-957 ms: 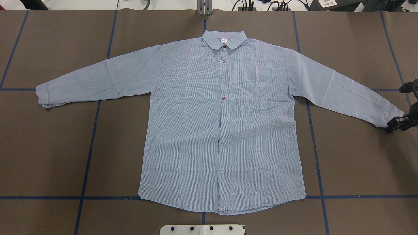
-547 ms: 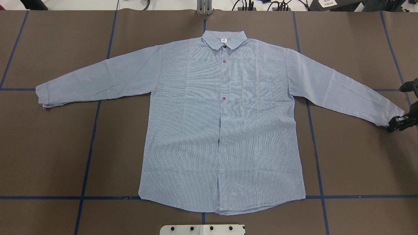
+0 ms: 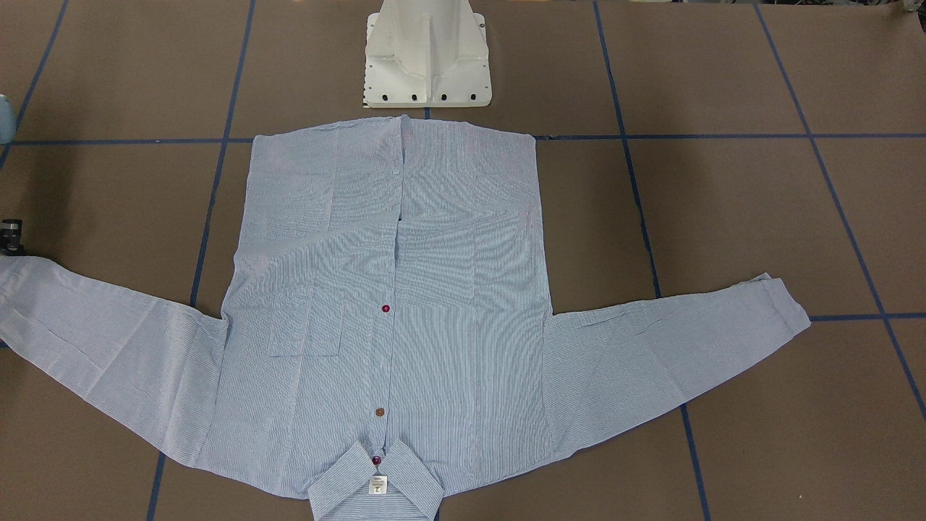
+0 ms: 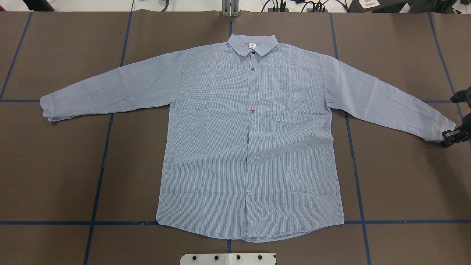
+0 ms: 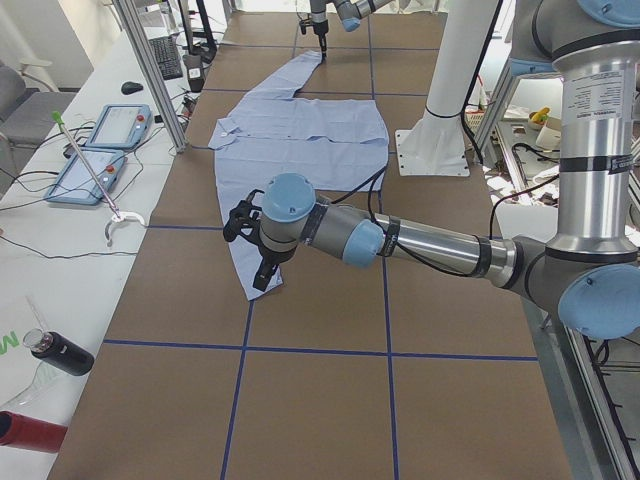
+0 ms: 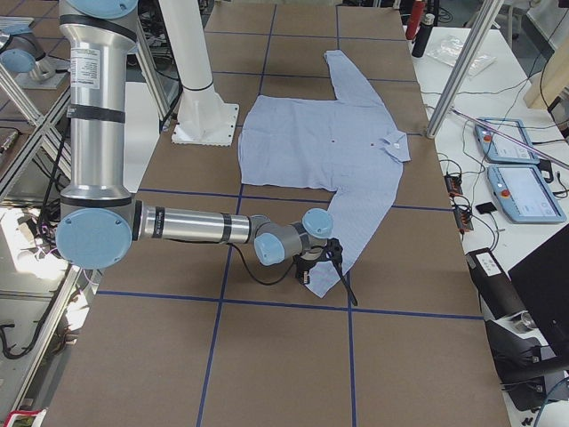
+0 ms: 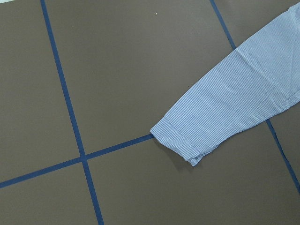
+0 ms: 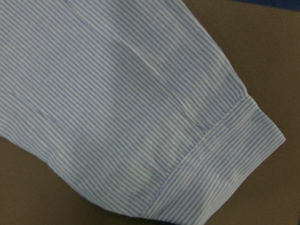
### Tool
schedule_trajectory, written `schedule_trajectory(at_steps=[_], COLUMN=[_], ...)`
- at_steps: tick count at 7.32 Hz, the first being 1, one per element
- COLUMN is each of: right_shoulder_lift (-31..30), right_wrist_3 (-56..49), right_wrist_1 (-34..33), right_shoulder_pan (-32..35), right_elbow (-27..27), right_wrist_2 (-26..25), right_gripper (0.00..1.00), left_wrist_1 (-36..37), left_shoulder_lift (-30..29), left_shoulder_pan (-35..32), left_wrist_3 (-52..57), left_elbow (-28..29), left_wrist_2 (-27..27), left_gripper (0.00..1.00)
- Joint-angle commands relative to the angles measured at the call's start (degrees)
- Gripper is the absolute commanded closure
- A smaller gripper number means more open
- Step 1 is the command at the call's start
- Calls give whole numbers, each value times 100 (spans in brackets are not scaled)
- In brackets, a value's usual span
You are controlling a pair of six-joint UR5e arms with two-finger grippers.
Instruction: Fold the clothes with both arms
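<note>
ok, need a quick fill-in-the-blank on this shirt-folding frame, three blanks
1. The striped shirt lies flat with its buttoned ___ facing up.
2. Its collar points ___ from the white pedestal base.
3. The right gripper is at the ___ of one sleeve.

Missing words: front; away; cuff.
</note>
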Motion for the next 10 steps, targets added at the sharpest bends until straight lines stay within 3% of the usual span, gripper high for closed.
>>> schedule_trajectory(at_steps=[1, 7, 9, 10], right_shoulder_lift=[33, 558, 709, 1249], right_wrist_3=[0, 26, 26, 35], right_wrist_1=[-36, -502, -1095, -2188], right_shoulder_pan=[108, 731, 882, 882], right_elbow=[40, 66, 957, 1554], right_wrist_2=[42, 392, 587, 657], right_gripper=[100, 100, 100, 100], left_wrist_1=[0, 35, 62, 71], left_shoulder_lift=[0, 176, 176, 176], left_shoulder_pan=[-2, -2, -2, -2], left_wrist_3=[0, -9, -9, -9], left_elbow=[-2, -292, -292, -283], left_wrist_2=[0, 0, 0, 0], left_gripper=[0, 0, 0, 0])
